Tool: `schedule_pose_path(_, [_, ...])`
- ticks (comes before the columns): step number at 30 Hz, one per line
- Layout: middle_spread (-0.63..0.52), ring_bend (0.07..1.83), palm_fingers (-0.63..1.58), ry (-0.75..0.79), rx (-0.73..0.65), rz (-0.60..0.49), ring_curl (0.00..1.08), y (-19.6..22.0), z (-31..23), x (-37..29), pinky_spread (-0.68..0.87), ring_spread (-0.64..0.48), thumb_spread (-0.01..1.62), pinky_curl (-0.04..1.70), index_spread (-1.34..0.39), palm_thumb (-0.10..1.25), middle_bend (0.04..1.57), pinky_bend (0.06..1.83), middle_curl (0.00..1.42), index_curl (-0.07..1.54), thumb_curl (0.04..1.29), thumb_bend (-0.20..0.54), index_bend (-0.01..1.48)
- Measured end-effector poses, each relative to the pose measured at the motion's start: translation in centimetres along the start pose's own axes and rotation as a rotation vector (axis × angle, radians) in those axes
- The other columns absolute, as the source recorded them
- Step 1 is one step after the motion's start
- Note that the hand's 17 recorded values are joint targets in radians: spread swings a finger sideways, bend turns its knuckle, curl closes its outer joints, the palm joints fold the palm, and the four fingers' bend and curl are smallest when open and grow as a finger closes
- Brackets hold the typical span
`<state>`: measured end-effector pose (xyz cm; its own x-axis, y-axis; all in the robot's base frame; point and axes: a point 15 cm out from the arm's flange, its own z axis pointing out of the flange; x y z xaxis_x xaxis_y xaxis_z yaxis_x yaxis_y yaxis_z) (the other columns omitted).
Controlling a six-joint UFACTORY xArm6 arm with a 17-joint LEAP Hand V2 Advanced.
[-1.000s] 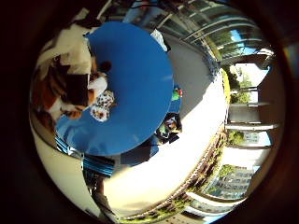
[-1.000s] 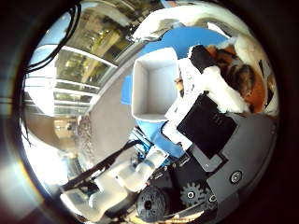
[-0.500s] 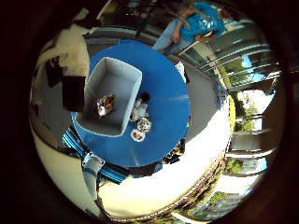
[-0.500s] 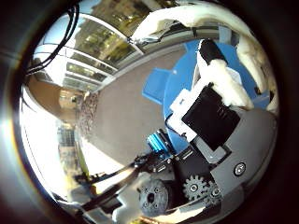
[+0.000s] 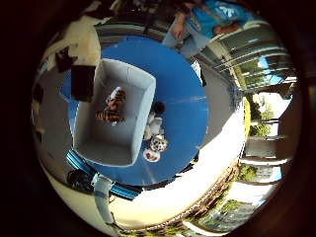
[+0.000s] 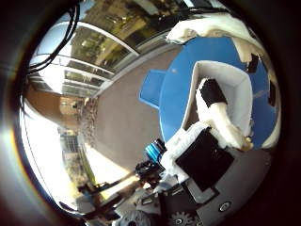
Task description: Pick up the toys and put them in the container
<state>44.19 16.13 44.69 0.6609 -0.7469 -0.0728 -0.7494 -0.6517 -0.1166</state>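
Hand (image 6: 211,136) high over blue table (image 5: 182,98), fingers extended, holding nothing. 1 tiger toy (image 5: 112,107) lies in container (image 5: 116,111); remaining toys (image 5: 154,133) lie clustered just outside its long wall, so next reach goes there.

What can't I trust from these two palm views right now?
- Toys beside the container on the blue table: too small to count or identify, little finger side view.
- Container's inside, thumb side view: largely hidden behind the hand.
- Striped toy in the container: details too small.

The robot's white and black hand (image 6: 207,141) reached, fingers extended, across a white rectangular container (image 6: 237,89) that sat on a round blue table (image 6: 176,94).
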Motion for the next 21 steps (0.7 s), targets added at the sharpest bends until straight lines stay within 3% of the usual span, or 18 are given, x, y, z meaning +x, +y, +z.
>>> schedule_pose_path(2, [-0.06,0.84,-0.10,-0.010,-0.027,0.029,0.55,1.2,0.2,1.2,0.34,0.18,1.15,0.70,-0.42,0.67,0.46,1.06,0.64,0.10,0.61,-0.033,0.84])
schedule_pose_path(7, [-0.02,0.69,-0.03,-0.013,-0.071,0.084,0.44,5.3,-0.3,6.1,0.41,0.23,1.15,0.59,-0.34,0.67,0.34,0.92,0.53,0.12,0.56,-0.029,0.67])
schedule_pose_path(15, [0.01,0.56,0.01,0.081,-0.176,0.155,0.36,13.9,-0.7,15.8,0.43,0.23,1.14,0.47,-0.29,0.68,0.27,0.70,0.44,0.16,0.50,-0.027,0.48])
schedule_pose_path(21, [0.02,0.51,0.00,0.008,-0.255,0.255,0.33,19.3,5.6,20.1,0.43,0.25,1.14,0.43,-0.25,0.66,0.22,0.67,0.41,0.17,0.47,-0.037,0.33])
